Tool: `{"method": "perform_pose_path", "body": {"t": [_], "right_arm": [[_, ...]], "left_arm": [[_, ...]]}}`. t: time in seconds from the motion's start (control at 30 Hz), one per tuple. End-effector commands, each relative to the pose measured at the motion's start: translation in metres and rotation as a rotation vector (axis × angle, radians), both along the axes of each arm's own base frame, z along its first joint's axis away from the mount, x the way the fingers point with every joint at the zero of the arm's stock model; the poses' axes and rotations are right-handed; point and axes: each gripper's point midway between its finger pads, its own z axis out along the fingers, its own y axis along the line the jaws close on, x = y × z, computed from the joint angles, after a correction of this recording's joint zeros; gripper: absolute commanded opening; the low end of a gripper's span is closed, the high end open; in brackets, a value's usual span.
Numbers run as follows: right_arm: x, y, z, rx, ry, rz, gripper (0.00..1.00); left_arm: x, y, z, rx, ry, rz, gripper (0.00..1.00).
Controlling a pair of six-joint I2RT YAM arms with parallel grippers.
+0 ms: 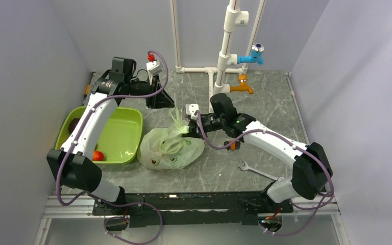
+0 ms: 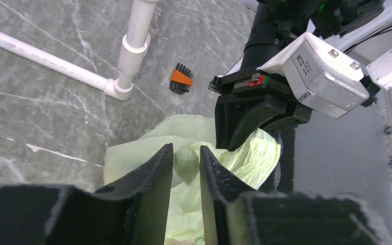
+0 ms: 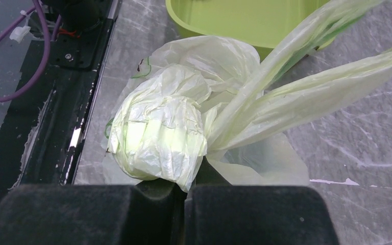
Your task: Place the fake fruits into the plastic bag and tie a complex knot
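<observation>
A grey marble-patterned table (image 1: 265,102) fills the middle of the overhead view, with white plastic pipes (image 1: 224,56) and their blue and orange taps rising at its top edge. The left arm (image 1: 89,127) runs up the left side of the frame, and the right arm (image 1: 275,143) reaches in from the lower right.

A rigid lime-green plastic tray (image 1: 127,122) sits at centre left. Just to its right lies the thin, crinkly, translucent pale green plastic bag (image 1: 166,150), bulging, with its two handles drawn up towards the top of the frame.

The left gripper (image 2: 186,148) hangs over the bag's upper end. Its fingers stand a narrow gap apart with pale film showing between them, and I cannot tell whether they pinch it. The right gripper (image 3: 184,186) has its fingers pressed together on a bunched lump of the bag's film, at the bag's right side.

A red plastic fruit (image 1: 98,155) lies in the tray's lower corner. A maroon fruit (image 1: 74,125) shows at its left, half hidden by the arm. A dark shape (image 1: 154,163) shows through the bag's wall.

A steel spanner (image 1: 255,171) lies at lower right. A set of black hex keys in an orange holder (image 2: 182,79) lies near the right arm.
</observation>
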Motion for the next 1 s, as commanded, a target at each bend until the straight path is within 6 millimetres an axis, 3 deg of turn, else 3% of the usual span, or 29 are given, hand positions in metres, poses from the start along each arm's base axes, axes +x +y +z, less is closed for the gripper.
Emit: {"method": "perform_pose_path", "body": {"t": [0.0, 0.07, 0.27, 0.4, 0.53, 0.63, 0.8, 0.97], "right_arm": [[-0.004, -0.002, 0.022, 0.043, -0.042, 0.015, 0.00], [-0.002, -0.006, 0.020, 0.040, -0.022, -0.003, 0.00], [0.000, -0.019, 0.011, 0.021, 0.022, -0.044, 0.06], [-0.002, -0.019, 0.004, 0.015, 0.056, -0.052, 0.07], [0.006, -0.014, 0.000, 0.014, 0.104, -0.086, 0.03], [0.018, -0.009, 0.004, 0.030, 0.144, -0.142, 0.00], [0.038, -0.006, 0.011, 0.054, 0.226, -0.230, 0.00], [0.046, -0.004, 0.022, 0.087, 0.253, -0.275, 0.00]], "left_arm": [[-0.014, 0.000, 0.017, -0.048, 0.035, -0.075, 0.20], [-0.011, 0.008, 0.019, -0.060, 0.035, -0.070, 0.01], [0.014, 0.049, 0.037, -0.112, -0.057, 0.102, 0.00], [0.015, 0.055, 0.046, -0.159, -0.089, 0.142, 0.00], [-0.010, 0.049, 0.054, -0.214, -0.074, 0.120, 0.00], [-0.042, 0.044, 0.049, -0.206, -0.107, 0.070, 0.00], [-0.106, 0.031, 0.007, -0.090, -0.201, -0.067, 0.00], [-0.130, 0.011, -0.040, -0.007, -0.244, -0.134, 0.00]]}}
